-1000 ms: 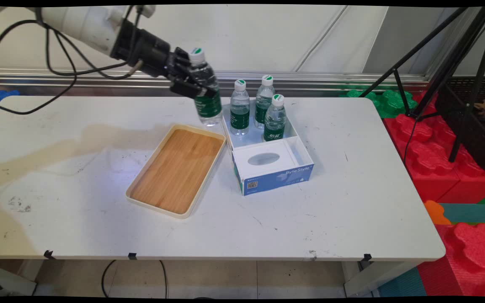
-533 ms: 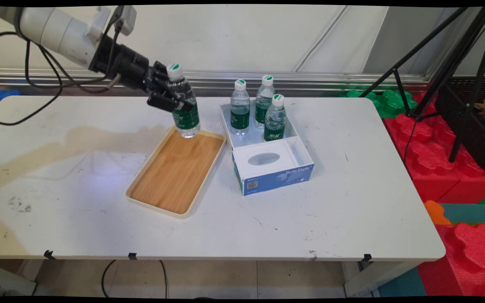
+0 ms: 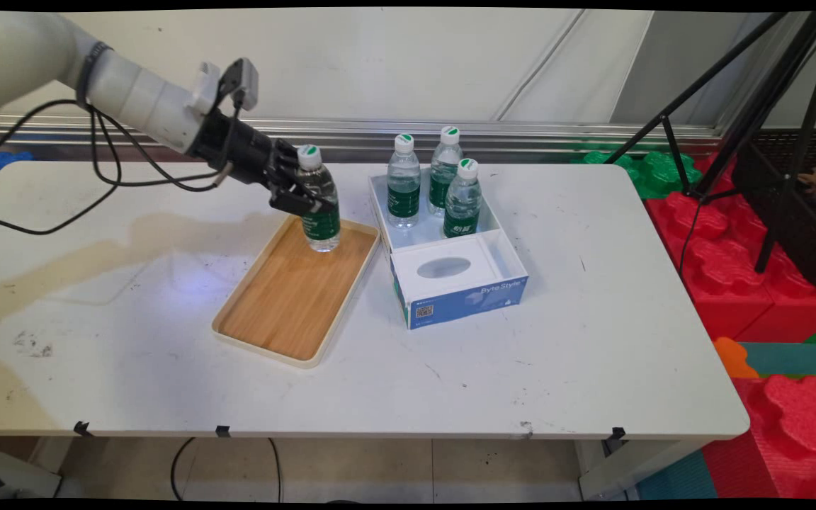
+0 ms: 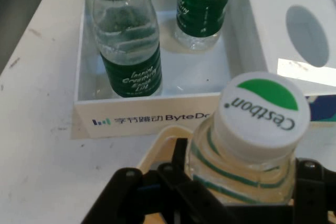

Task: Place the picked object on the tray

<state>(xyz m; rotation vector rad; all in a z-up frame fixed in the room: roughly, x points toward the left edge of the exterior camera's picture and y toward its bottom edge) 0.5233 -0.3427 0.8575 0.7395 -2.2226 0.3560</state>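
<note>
The black gripper (image 3: 303, 200) is clamped around the middle of a water bottle (image 3: 320, 210), its fingers (image 4: 173, 182) pressed against the clear plastic at the top edge of the green label, well below the white-and-green Cestbon cap (image 4: 260, 109). The bottle stands nearly upright at the far end of the wooden tray (image 3: 298, 287), its base at or just above the wood close to the cream rim; contact cannot be confirmed.

Because the grip sits about mid-height, on soft thin plastic, the bottle could swing or slip if the arm jerks. If the fingers part while the base is off the wood or lands on the raised rim, it would likely topple, toward the table (image 3: 592, 340) or into the white-and-blue ByteStyle box (image 3: 461, 301) just beside the tray. Three more water bottles (image 3: 404, 183) stand in that box's far compartment, near enough that a sideways sweep of the hand might knock them.
</note>
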